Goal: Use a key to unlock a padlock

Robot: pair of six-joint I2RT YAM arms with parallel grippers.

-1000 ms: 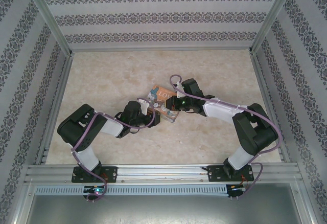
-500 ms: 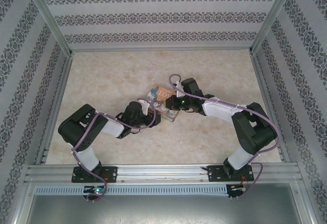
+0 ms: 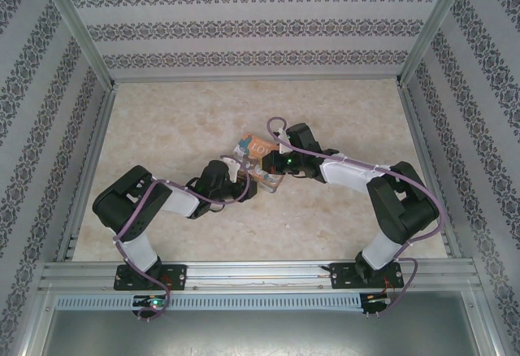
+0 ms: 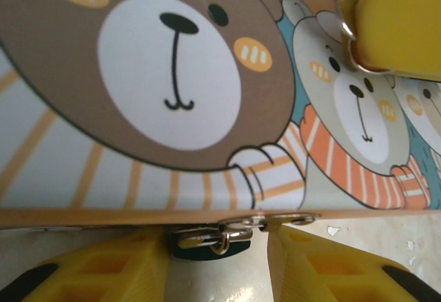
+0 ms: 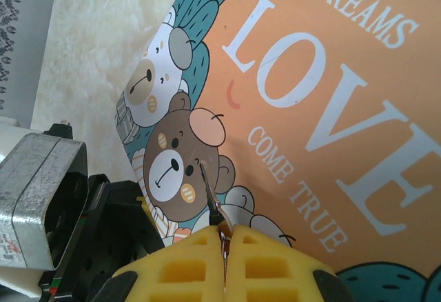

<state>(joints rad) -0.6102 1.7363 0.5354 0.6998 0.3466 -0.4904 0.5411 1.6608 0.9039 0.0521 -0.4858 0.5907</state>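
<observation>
The padlock (image 4: 207, 248) is a small dark teal body with a pale shackle (image 4: 224, 236). It hangs from the metal hasp (image 4: 275, 218) on the tin's front edge. My left gripper (image 4: 219, 260) is open, its yellow fingers (image 4: 89, 267) on either side of the padlock, with a gap on the right side. My right gripper (image 5: 225, 232) is shut on the key (image 5: 209, 195), whose thin blade sticks out over the tin's lid. From above, the left gripper (image 3: 242, 179) and the right gripper (image 3: 276, 161) meet at the tin.
The colourful "LOVE" tin (image 3: 258, 154) with bear pictures (image 4: 172, 74) lies mid-table between both arms. A right finger (image 4: 400, 26) and a key ring (image 4: 346, 36) hover over its lid. The left wrist's camera housing (image 5: 41, 212) sits close by. Patterned walls enclose the table.
My right gripper has edged slightly left over the tin with the key. The left gripper has crept a little toward the tin's front edge.
</observation>
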